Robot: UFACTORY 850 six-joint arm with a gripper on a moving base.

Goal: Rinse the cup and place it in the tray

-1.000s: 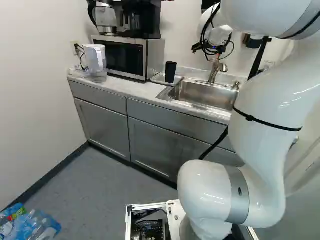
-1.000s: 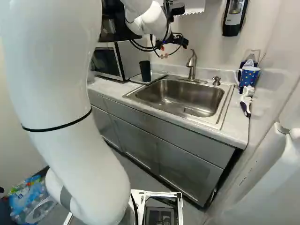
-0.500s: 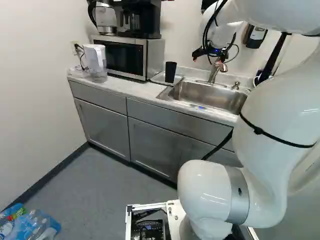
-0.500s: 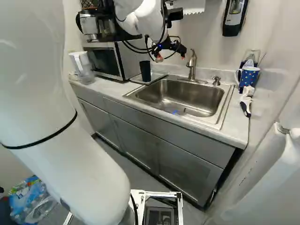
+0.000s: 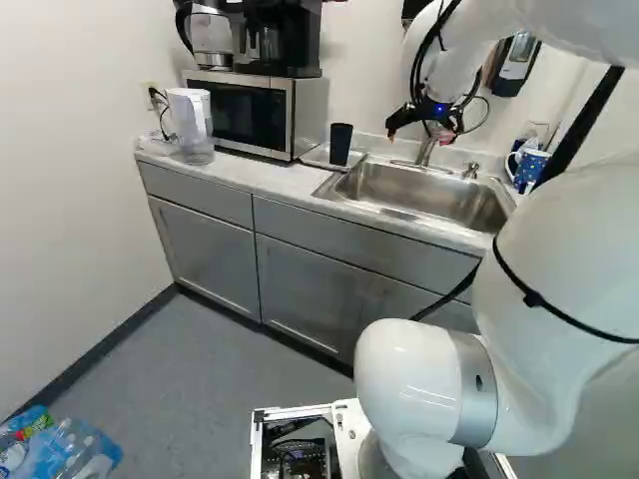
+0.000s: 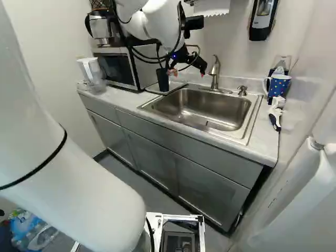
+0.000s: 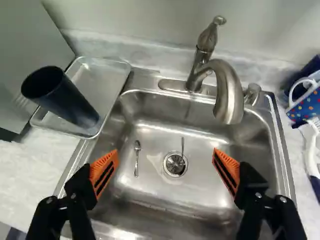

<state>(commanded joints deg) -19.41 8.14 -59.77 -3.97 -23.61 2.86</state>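
a boxy silver-and-black metal microwave (image 5: 240, 112) stands near a tall white-and-clear plastic pitcher (image 5: 189, 115); a boxy black coffee maker (image 5: 296, 38) sits on the microwave.

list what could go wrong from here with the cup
The tall cup stands in the tray, so a sideways nudge from the open claw might topple it. The faucet juts over the sink ahead of the claw, so moving forward could bump it.

From where I stand this looks like a small kitchen or kitchenette, with a steel sink (image 6: 205, 107) and tap (image 6: 215, 73) set in a counter (image 5: 240, 178) over grey cupboards (image 5: 310, 284), and a microwave (image 5: 245, 112) beside a water jug (image 5: 190, 118).
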